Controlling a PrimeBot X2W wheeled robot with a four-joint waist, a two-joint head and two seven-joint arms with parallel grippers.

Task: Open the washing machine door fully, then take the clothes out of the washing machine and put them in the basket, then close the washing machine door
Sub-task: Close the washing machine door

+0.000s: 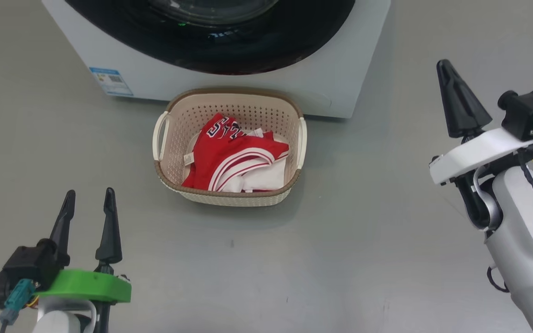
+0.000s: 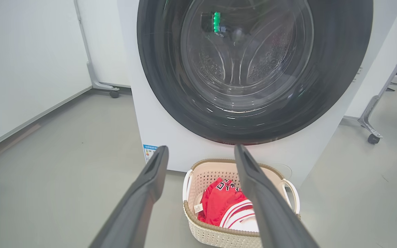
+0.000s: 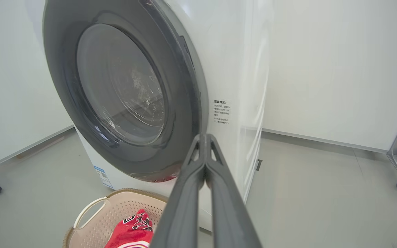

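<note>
You see the washing machine door shut on the washing machine, tops cut off; the clothes lie heaped in the basket just before it, lower folds hidden. Your left jaws gape empty; right jaws pressed together, holding nothing.

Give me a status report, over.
Left claw open, right claw shut, both empty. Red-and-white clothes in cream perforated basket. Glossy black round door closed. Nothing blocking.
</note>
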